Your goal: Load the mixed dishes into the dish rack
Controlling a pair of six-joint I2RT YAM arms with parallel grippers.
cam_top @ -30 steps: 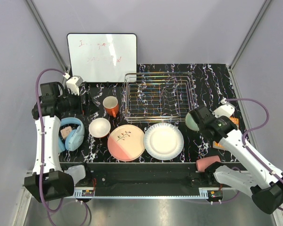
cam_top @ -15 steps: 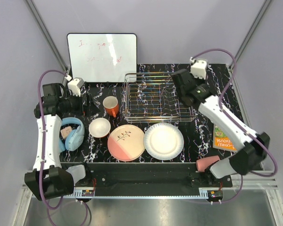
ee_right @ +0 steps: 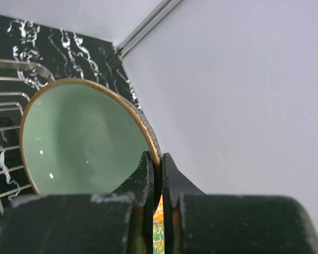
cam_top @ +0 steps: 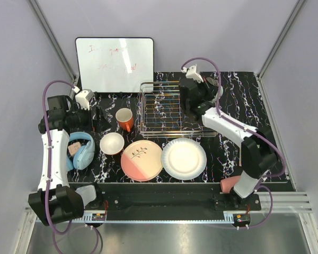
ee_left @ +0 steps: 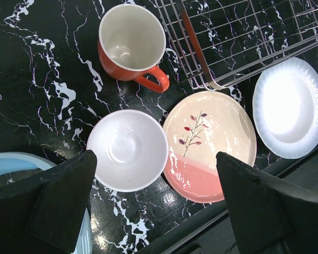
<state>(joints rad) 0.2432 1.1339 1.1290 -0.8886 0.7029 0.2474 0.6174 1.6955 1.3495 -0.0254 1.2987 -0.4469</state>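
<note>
Pinches the mint-green bowl [ee_right: 85,143] by its rim with the right gripper [ee_right: 157,159], fingers [ee_right: 143,180] pressed together on the lip at the bowl's 4 o'clock in the right wrist view. Shows there what the top view barely gives: a pale green glazed hollow, a thin brown edge, the mouth turned to the wrist camera, wires of the dish rack [ee_right: 18,63] behind it at 9 o'clock. Places that gripper, from above, over the rack's 3 o'clock end, at about 1 o'clock from the middle of the table [cam_top: 241,90], with the bowl itself hard to make out past the wrist. Holds the left gripper [ee_left: 156,164] spread wide on nothing, above the table's 9 o'clock side. Picks out, from the left wrist alone, the finer detail: orange mug [ee_left: 131,45] upright, white inside, handle toward 5 o'clock; white bowl [ee_left: 127,150] at the mug's 6 o'clock, mouth up; pink-and-cream plate [ee_left: 209,145] with a red-leaved twig drawing just beside the bowl at 3 o'clock; white fluted-rim plate [ee_left: 290,107] at 2 o'clock of that, near a rack corner. Finds in the top view the pink cup [cam_top: 232,183] on its side at the table's 5 o'clock edge by the right arm's base, the blue headphones [cam_top: 84,150] at 8 o'clock and the whiteboard [cam_top: 115,63] at 11 o'clock.
</note>
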